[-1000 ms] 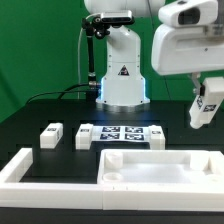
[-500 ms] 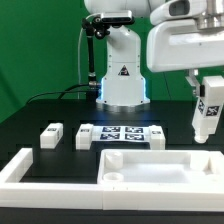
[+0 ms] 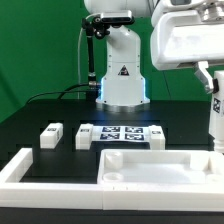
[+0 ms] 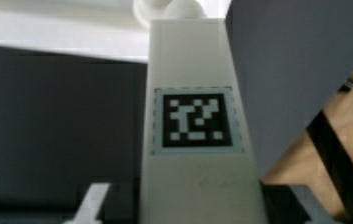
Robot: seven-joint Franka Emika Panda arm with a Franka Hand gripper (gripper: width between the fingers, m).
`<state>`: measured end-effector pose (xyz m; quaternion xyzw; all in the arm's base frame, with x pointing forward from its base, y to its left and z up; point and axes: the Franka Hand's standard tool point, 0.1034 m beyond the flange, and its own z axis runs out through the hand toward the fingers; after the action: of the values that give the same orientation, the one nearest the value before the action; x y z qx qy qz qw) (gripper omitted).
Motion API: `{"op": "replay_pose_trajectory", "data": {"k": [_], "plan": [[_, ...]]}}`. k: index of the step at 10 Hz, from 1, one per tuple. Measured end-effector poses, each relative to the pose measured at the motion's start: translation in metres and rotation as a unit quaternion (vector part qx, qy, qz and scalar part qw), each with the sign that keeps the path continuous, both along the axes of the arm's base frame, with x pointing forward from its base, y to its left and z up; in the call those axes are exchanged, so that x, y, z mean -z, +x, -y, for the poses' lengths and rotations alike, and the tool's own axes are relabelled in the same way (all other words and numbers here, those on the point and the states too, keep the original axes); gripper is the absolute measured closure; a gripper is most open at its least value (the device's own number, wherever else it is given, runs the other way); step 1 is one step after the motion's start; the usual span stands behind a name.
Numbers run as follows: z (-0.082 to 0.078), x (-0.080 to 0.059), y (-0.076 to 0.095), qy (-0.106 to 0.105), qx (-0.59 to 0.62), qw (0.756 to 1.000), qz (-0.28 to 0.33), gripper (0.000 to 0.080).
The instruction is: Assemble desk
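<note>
The desk's white tabletop slab point(image 3: 160, 170) lies recessed face up at the front of the table. Two short leg blocks point(image 3: 52, 135) point(image 3: 85, 135) rest on the black table toward the exterior view's left. At that view's right edge my gripper point(image 3: 214, 92) is shut on another leg block point(image 3: 216, 125), which hangs upright above the table beside the slab's right end. In the wrist view this leg block point(image 4: 194, 120) fills the middle with its square tag facing the camera, and my gripper point(image 4: 194, 205) has a finger on each side of it.
The marker board point(image 3: 122, 135) lies flat behind the slab. A long white border rail point(image 3: 20, 168) runs along the front left. The robot base point(image 3: 122, 75) stands at the back, with a black cable point(image 3: 60, 95) trailing to its left.
The gripper has carried the leg block toward the exterior view's right edge, and the block now hangs nearly upright. The parts on the table have not moved.
</note>
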<state>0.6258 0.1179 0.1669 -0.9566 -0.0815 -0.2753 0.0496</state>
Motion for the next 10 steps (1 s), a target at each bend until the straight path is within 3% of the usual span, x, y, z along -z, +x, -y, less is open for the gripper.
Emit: {"op": "replay_pose_trajectory", "data": {"k": [2, 4, 7, 10], "plan": [[0.001, 0.004, -0.002, -0.004, -0.005, 1.0, 0.005, 0.0511], [0.017, 0.021, -0.006, -0.031, -0.032, 0.999, 0.011, 0.0511], [0.014, 0.034, -0.001, -0.032, -0.036, 0.999, 0.006, 0.0511], [0.009, 0.033, 0.01, -0.029, -0.037, 0.999, 0.012, 0.0511]]}}
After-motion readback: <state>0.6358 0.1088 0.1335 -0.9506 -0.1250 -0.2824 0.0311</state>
